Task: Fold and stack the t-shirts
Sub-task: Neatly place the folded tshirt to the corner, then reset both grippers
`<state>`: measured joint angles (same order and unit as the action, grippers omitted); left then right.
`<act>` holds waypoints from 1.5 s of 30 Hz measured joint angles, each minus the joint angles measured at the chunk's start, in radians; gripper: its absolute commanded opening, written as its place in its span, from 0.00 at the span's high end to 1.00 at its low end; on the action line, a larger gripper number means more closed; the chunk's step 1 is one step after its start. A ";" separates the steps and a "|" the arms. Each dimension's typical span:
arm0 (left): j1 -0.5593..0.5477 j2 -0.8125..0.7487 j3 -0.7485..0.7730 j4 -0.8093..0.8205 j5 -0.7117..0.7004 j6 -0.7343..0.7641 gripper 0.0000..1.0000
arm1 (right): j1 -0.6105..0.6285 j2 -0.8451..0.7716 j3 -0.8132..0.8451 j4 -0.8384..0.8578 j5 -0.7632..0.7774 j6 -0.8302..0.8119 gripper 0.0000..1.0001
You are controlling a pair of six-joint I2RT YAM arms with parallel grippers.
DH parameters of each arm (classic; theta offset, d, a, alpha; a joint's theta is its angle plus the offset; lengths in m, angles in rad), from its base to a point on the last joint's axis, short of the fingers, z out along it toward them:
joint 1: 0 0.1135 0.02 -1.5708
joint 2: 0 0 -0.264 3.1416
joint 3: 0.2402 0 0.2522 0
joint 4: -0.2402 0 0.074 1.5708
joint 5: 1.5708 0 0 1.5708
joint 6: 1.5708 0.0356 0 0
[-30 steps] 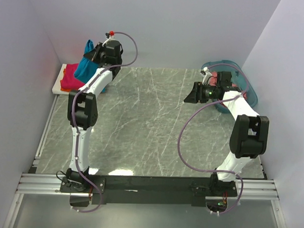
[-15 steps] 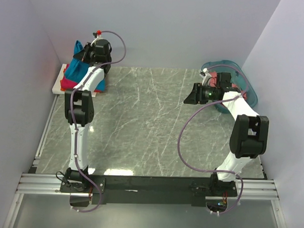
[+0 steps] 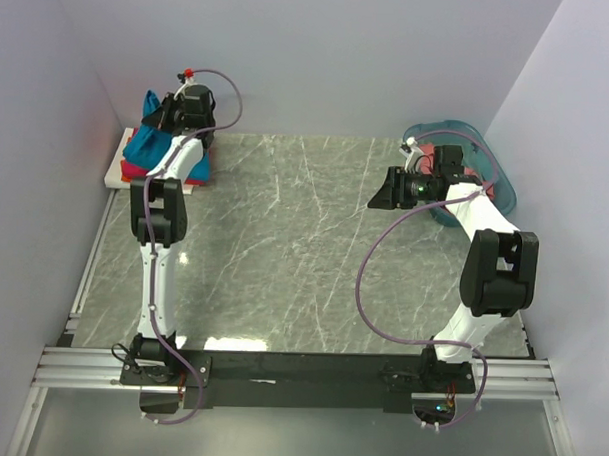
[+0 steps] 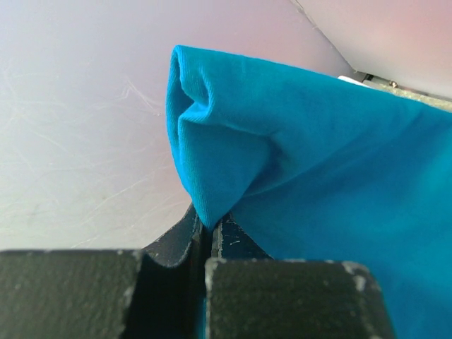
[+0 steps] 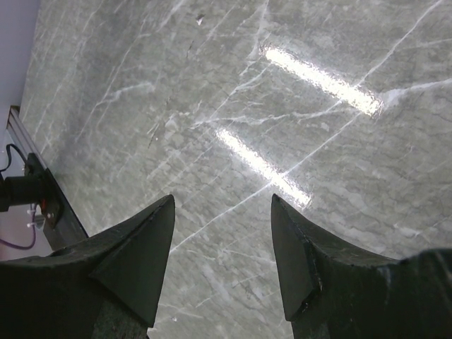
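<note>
My left gripper (image 3: 164, 111) is at the far left corner, shut on a fold of the teal-blue t-shirt (image 3: 143, 142). The shirt hangs from it and drapes over the magenta-red t-shirt (image 3: 136, 171) on the flat white board (image 3: 114, 174). In the left wrist view the teal-blue t-shirt (image 4: 318, 141) fills the right side, with a pinch of it caught in my left gripper (image 4: 209, 229). My right gripper (image 3: 379, 197) hovers open over the right part of the table. Nothing lies between its fingertips (image 5: 166, 212), only the grey marble top.
A translucent teal basket (image 3: 458, 131) stands at the back right behind the right arm, with a bit of pink cloth (image 3: 475, 178) showing in it. White walls close in the left, back and right. An aluminium rail (image 3: 83, 280) runs along the table's left edge.
The left gripper has carried the teal-blue t-shirt leftwards, over the board and the magenta-red shirt. The right arm has stayed still.
</note>
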<state>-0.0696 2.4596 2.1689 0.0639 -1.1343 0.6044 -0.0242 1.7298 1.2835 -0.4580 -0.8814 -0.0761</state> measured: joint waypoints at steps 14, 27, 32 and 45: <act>0.075 0.027 0.102 -0.085 0.006 -0.187 0.01 | 0.000 -0.009 -0.012 0.000 -0.002 0.000 0.36; 0.087 -0.532 -0.273 -0.437 0.718 -0.661 0.00 | 0.000 -0.018 -0.003 -0.104 -0.073 -0.180 0.36; 0.132 -0.869 -0.537 -0.401 0.989 -0.790 0.01 | 0.000 -0.027 0.027 -0.226 -0.103 -0.349 0.35; 0.220 -1.521 -1.146 -0.364 1.262 -0.939 0.01 | 0.000 -0.277 -0.064 -0.217 0.032 -0.418 0.32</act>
<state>0.1509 0.9386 1.0225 -0.3004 0.1276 -0.3347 -0.0242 1.4525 1.2198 -0.6754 -0.8490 -0.4942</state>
